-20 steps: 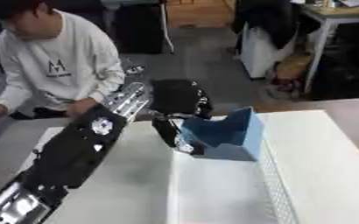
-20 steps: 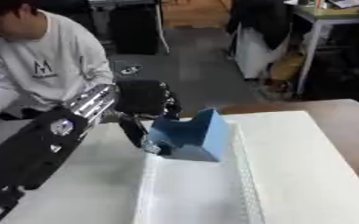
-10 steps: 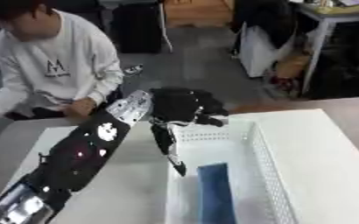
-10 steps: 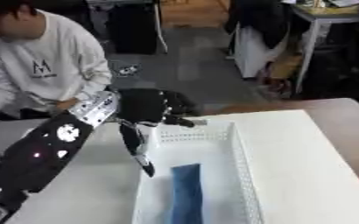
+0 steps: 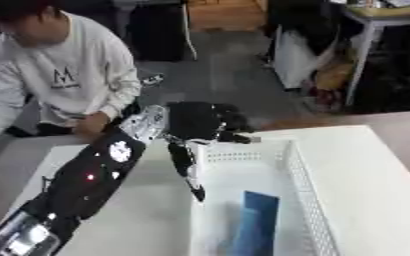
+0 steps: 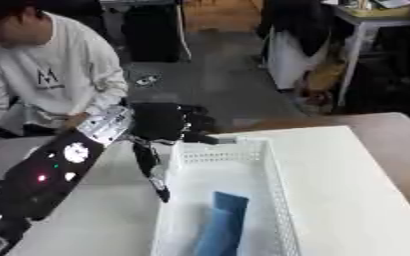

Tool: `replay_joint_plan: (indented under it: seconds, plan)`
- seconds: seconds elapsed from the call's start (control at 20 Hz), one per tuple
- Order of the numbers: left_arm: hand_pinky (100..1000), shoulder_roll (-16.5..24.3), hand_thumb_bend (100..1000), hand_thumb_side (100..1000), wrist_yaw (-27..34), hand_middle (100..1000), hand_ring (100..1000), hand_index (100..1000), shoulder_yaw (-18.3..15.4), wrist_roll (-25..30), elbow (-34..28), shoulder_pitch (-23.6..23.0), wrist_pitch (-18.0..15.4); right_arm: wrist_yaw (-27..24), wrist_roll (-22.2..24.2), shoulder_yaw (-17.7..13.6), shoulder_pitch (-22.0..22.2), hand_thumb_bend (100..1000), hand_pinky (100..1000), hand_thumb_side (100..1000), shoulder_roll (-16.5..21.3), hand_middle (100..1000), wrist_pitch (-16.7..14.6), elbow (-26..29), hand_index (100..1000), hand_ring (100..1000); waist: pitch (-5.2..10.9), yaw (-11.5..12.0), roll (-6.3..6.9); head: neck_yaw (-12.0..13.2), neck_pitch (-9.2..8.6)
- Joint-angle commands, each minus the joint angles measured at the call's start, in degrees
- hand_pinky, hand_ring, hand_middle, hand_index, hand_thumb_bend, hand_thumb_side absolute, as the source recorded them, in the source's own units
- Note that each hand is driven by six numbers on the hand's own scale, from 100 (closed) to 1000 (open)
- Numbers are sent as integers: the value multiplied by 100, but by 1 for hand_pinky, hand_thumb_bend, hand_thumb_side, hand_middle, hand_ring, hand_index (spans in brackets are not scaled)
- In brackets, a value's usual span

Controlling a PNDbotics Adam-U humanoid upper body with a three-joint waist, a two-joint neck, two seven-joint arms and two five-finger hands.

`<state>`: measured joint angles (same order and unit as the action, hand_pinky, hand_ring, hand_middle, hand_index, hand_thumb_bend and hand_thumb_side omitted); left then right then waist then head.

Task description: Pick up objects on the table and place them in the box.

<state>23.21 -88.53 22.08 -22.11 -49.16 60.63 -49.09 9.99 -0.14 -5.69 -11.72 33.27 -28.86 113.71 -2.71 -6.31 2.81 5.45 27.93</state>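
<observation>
A flat blue box (image 5: 256, 221) lies inside the white slatted basket (image 5: 301, 186), toward its near end, and nothing touches it. My left arm stretches from the lower left up to the basket's far left corner. My left hand (image 5: 203, 122) hovers just beyond that corner, open, its black fingers relaxed and holding nothing. One finger points right over the basket's far rim. The thumb hangs down along the basket's left wall. My right hand shows in neither view.
The basket stands on a white table (image 5: 375, 170) with bare surface to its right and left. A person in a white sweatshirt (image 5: 64, 80) sits at the table's far left edge, close to my left forearm. A brown tabletop (image 6: 405, 145) borders the right.
A second ago my left hand held the blue box above the basket. It let go, the box dropped flat into the basket, and the hand drew back toward the far left corner.
</observation>
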Motion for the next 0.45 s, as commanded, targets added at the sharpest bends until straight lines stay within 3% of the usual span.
replay_joint_plan:
  seconds: [0.05, 0.1, 0.15, 0.2, 0.3, 0.35, 0.4, 0.45]
  plan:
    - [704, 430, 680, 927, 900, 899, 838, 924, -292, -596, -438, -280, -288, 30, -61, -99, -15, 100, 156, 739, 124, 574, 22, 89, 659, 439, 60, 59, -21, -202, -311]
    - [666, 544, 683, 922, 1323, 876, 802, 912, -299, -560, -621, -432, -288, 43, -76, -105, -2, 100, 154, 740, 125, 572, 23, 89, 658, 439, 58, 74, -22, -274, -404]
    - [647, 670, 690, 915, 1811, 866, 786, 907, -307, -503, -845, -668, -288, 60, -91, -113, 41, 100, 153, 739, 117, 572, 21, 89, 658, 438, 51, 124, -35, -504, -642]
    - [647, 794, 690, 915, 2276, 866, 786, 907, -283, -378, -1096, -862, -288, 78, -105, -117, 73, 100, 154, 739, 112, 572, 13, 89, 658, 438, 48, 150, -41, -630, -770]
    - [565, 1010, 710, 910, 3329, 820, 710, 889, -223, -28, -1676, -1425, -278, 151, -120, -122, 157, 100, 151, 739, 117, 573, 12, 89, 659, 438, 28, 232, -61, -1024, -1149]
    - [478, 1048, 719, 898, 3950, 767, 616, 858, -195, 186, -1979, -1779, -248, 196, -131, -125, 201, 100, 150, 740, 120, 575, 11, 89, 659, 439, 7, 278, -78, -1217, -1367]
    - [478, 1096, 719, 898, 4603, 767, 616, 858, -159, 452, -2301, -2066, -185, 242, -147, -126, 236, 100, 150, 740, 120, 575, 6, 89, 659, 439, -3, 306, -87, -1329, -1498]
    - [393, 1062, 715, 890, 5305, 714, 550, 821, -127, 707, -2632, -2391, -107, 294, -159, -125, 280, 100, 148, 741, 116, 582, 5, 89, 660, 442, -31, 354, -107, -1458, -1673]
